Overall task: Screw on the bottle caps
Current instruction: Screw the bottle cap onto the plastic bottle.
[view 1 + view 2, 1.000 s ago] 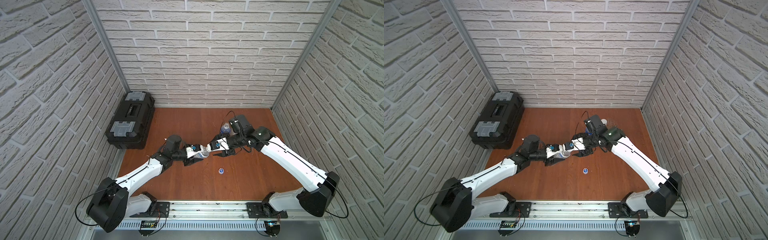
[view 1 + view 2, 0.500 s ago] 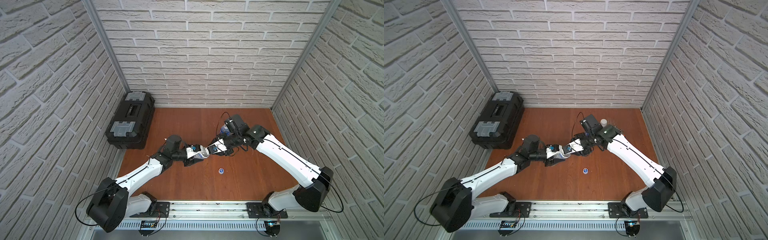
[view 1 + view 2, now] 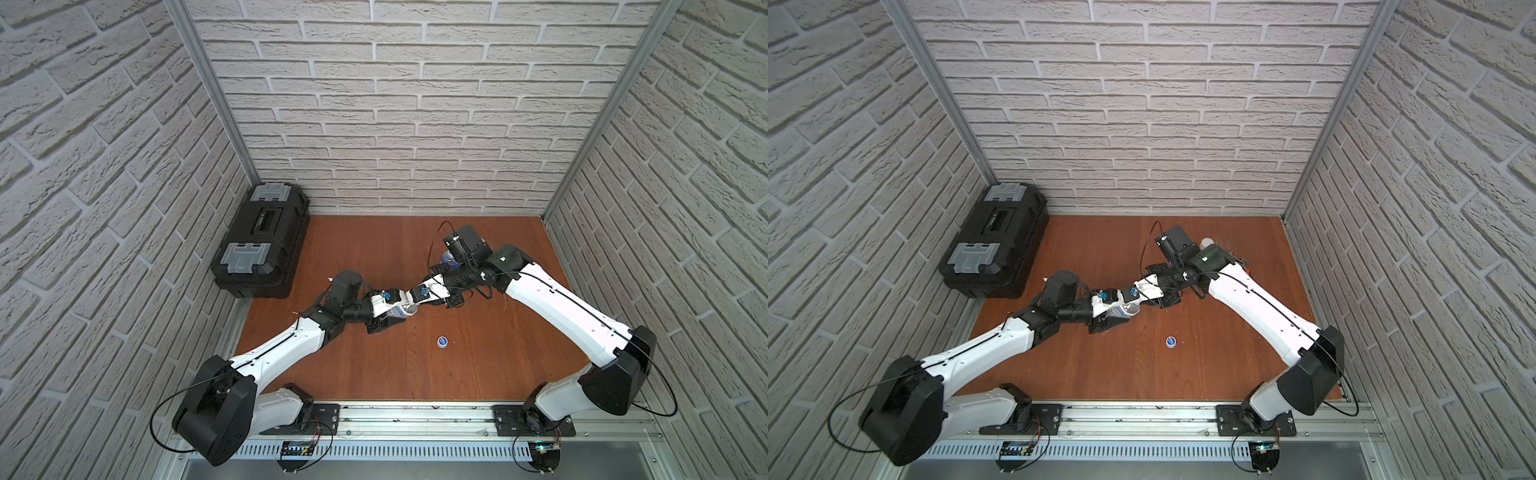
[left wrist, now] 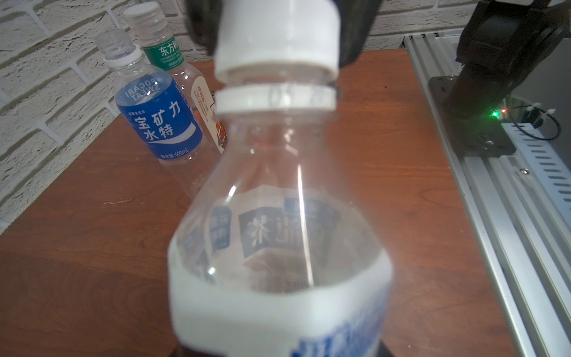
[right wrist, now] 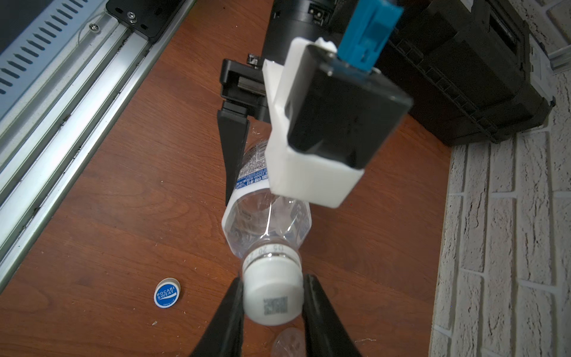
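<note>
**Both top views.** Near the centre of the frame, left claw (image 3: pixel 390 318) clenched around the body of the white-labelled bottle (image 3: pixel 400 311), neck pointing toward the right claw (image 3: pixel 411 302). Blue cap (image 3: pixel 443 341) flat on the counter (image 3: pixel 415 382), lower right of that bottle and well apart from both arms. Blue-labelled bottle (image 3: pixel 449 258) partly hidden behind the right wrist, upper right of centre. In a top view, white top of the green-banded bottle (image 3: pixel 1207 242) just beside the same arm. Black toolbox (image 3: pixel 262 241) at the left edge of the counter.

**Left wrist view.** White-labelled bottle (image 4: pixel 278 247) filling the foreground, white cap (image 4: pixel 275 40) seated on its neck above a white collar ring. Dark fingers (image 4: pixel 355 27) of the right claw on either side of the cap. Behind, blue-labelled bottle (image 4: pixel 157 117) upright and uncapped, just beside the green-banded bottle (image 4: pixel 167 52), capped.

**Right wrist view.** Right claw (image 5: pixel 273 290) grasping the white cap (image 5: pixel 272 306), one finger against each side. One finger (image 5: pixel 233 145) of the left claw flat against the bottle's label. Blue cap (image 5: pixel 167 293) lettering-up on bare counter, apart from the bottle.
</note>
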